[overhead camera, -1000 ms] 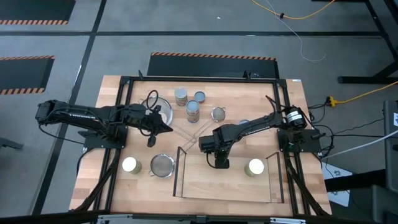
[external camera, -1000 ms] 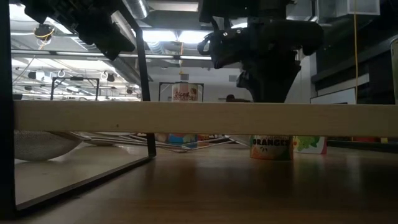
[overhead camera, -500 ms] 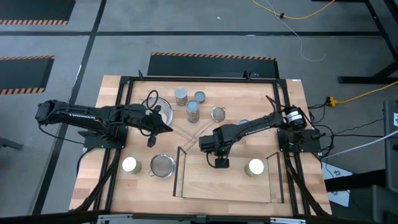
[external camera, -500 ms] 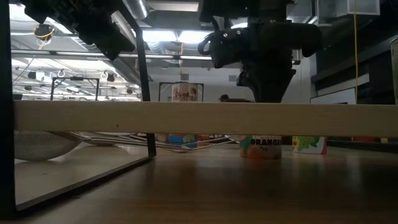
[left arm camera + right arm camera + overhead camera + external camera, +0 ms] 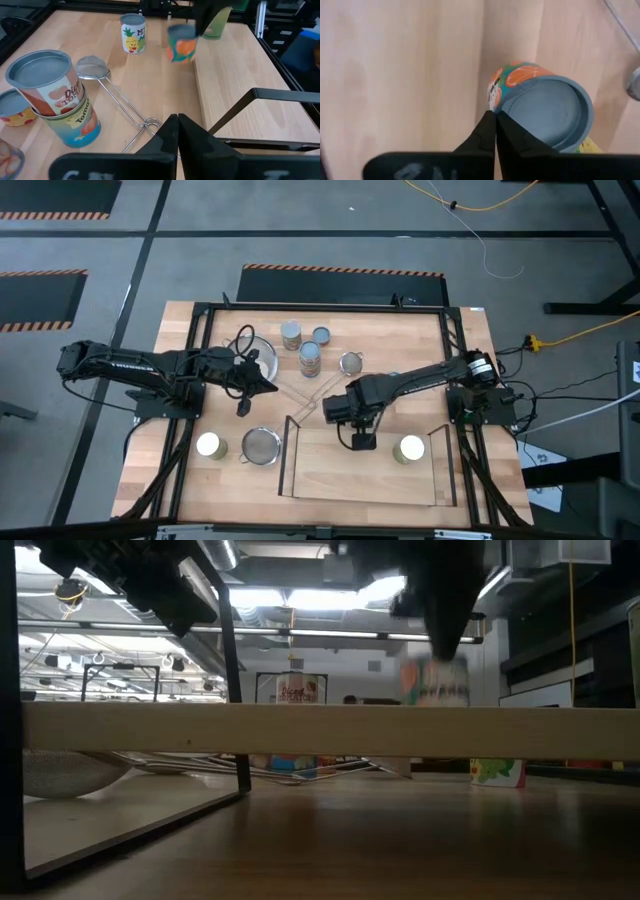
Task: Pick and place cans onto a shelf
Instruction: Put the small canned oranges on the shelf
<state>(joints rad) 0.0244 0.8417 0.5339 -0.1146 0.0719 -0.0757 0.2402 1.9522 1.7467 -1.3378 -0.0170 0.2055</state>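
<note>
One can already on shelf. Right jaws pinched shut on rim of orange can, lifted, hanging over counter just behind shelf, not set down yet. Left jaws closed, empty, parked over counter. Leftovers on counter: back four, pineapple can behind shelf, plus loner left of shelf.

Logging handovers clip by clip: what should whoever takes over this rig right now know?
Left gripper: shut, empty, waiting at the table's left.
Right gripper: shut on the orange can, held above the counter just behind the shelf.
Done: one white-topped can seems to be on the shelf.
Left: set the orange can down, then fetch the back cans and the front-left can.
</note>
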